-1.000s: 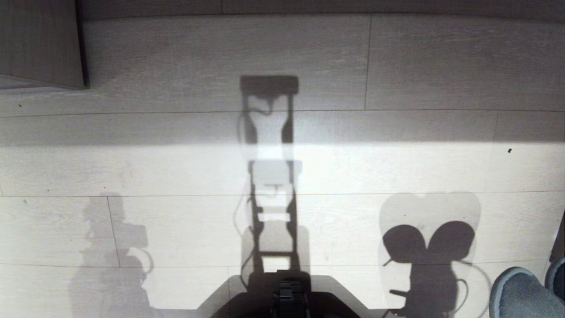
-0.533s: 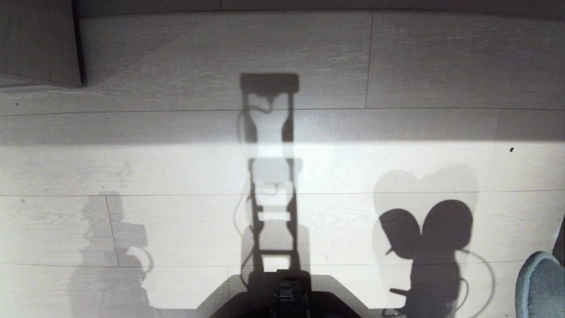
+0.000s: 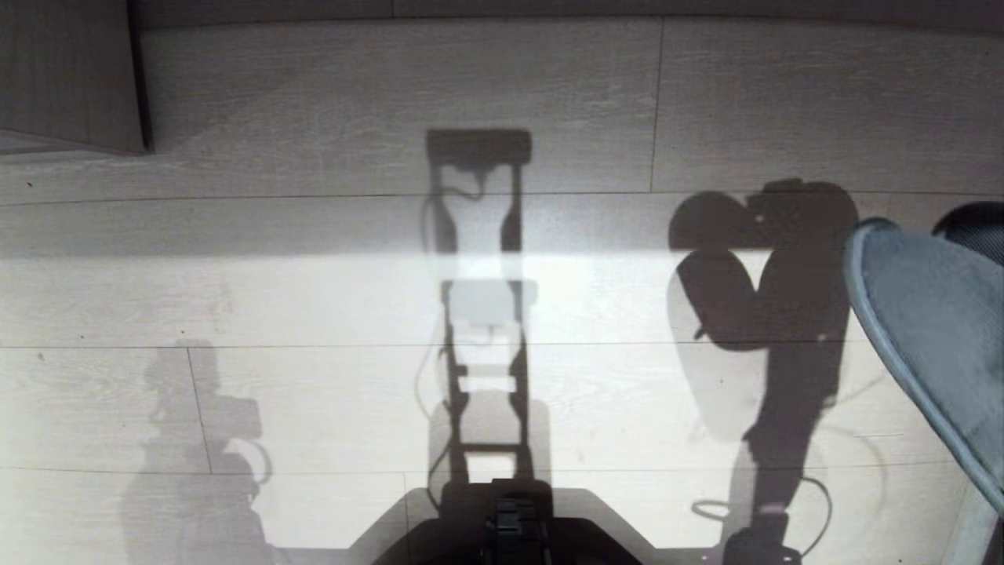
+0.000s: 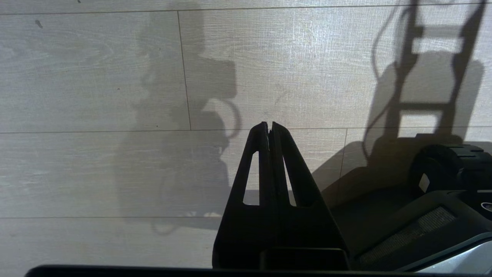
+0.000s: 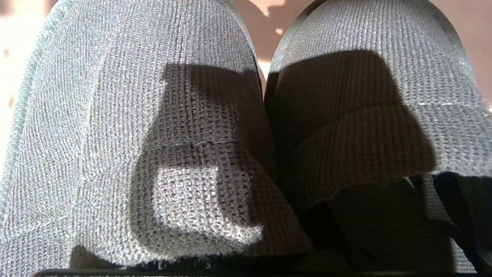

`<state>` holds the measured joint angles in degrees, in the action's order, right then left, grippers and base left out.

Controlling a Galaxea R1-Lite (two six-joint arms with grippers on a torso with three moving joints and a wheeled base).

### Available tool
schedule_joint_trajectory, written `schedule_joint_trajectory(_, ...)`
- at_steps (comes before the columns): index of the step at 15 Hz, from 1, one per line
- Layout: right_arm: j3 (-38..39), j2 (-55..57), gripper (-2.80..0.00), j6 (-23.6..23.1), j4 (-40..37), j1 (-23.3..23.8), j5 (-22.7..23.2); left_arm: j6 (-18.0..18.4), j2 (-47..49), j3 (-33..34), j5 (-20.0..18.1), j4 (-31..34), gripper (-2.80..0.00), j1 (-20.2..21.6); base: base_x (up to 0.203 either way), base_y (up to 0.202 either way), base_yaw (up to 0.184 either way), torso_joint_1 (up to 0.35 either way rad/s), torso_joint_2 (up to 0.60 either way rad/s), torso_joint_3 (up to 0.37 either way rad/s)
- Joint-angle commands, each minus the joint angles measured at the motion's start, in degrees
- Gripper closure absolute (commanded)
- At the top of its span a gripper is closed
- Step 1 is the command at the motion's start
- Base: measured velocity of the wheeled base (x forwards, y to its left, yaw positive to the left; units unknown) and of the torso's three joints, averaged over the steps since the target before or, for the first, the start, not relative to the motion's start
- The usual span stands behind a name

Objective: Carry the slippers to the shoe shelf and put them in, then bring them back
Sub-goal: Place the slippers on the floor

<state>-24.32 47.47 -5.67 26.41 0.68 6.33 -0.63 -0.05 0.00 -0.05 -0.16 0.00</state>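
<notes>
Slippers fill right wrist view, hiding clamped jaws; left jaws closed, empty.

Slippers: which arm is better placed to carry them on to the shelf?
Right. The slippers fill the right wrist view, carried at the head view's right edge. The left end effector is shut and empty above the floor.

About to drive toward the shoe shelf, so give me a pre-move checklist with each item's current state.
1. Slippers held by the right arm: ok, both fill the right wrist view side by side, one also at the head view's right edge.
2. Right gripper shut on them: ok.
3. Left gripper shut, holding nothing: ok.
4. Shoe shelf in sight: not ok, only a furniture corner shows.
5. Floor ahead unobstructed: ok, only shadows.
</notes>
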Motion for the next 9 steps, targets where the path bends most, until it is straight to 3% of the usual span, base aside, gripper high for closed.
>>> schedule_joint_trajectory(1, -4.49, 20.15, 0.0, -0.03, 12.26, 0.02, -0.23, 0.02, 0.05, 0.0, -0.04, -0.02, 0.0, 0.0, 0.0, 0.0, 0.0, 0.0, 0.0, 0.0)
schedule_joint_trajectory(6, -17.94, 41.92, 0.0, -0.02, 37.27, -0.06, -1.97, 0.02, 0.05, 0.0, -0.04, -0.02, 0.0, 0.0, 0.0, 0.0, 0.0, 0.0, 0.0, 0.0)
schedule_joint_trajectory(9, -24.26, 48.55, 0.0, 0.94, 46.23, -0.15, -2.54, 0.02, 0.05, 0.0, -0.04, -0.02, 0.0, 0.0, 0.0, 0.0, 0.0, 0.0, 0.0, 0.0)
